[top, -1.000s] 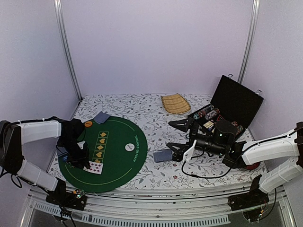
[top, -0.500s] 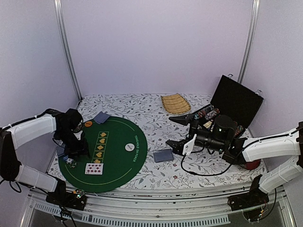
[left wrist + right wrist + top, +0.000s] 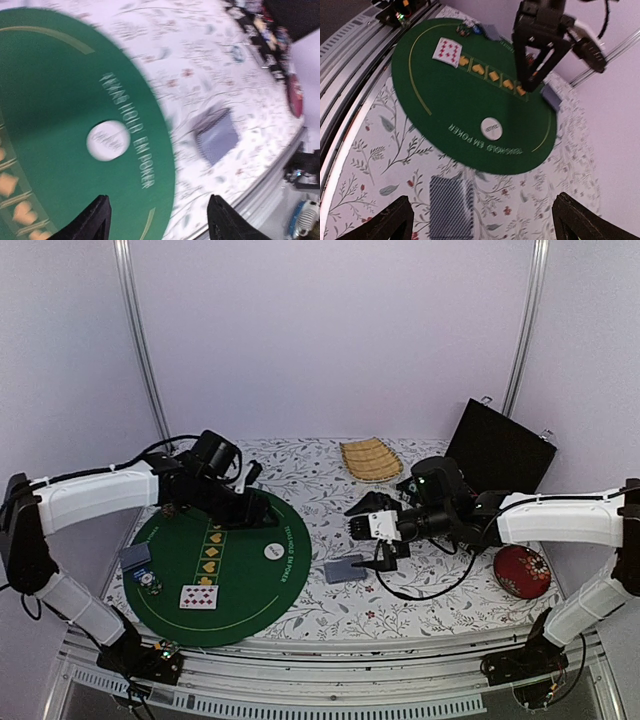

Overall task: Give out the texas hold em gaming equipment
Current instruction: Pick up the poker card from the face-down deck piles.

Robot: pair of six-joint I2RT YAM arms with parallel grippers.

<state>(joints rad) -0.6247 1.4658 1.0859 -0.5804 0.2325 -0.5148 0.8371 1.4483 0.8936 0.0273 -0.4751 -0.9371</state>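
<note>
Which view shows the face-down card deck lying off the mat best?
Right wrist: the deck is close, whole and sharp, back pattern visible. Left wrist shows it motion-blurred. Top external shows it small, beside the green mat.

From my remote seat I read white letters spelling TEXAS HOLD EM POKER along the curved rim of the round green mat (image 3: 445, 100), while the print on the white round token (image 3: 491, 128) beside those words stays too small for me to make out.
</note>
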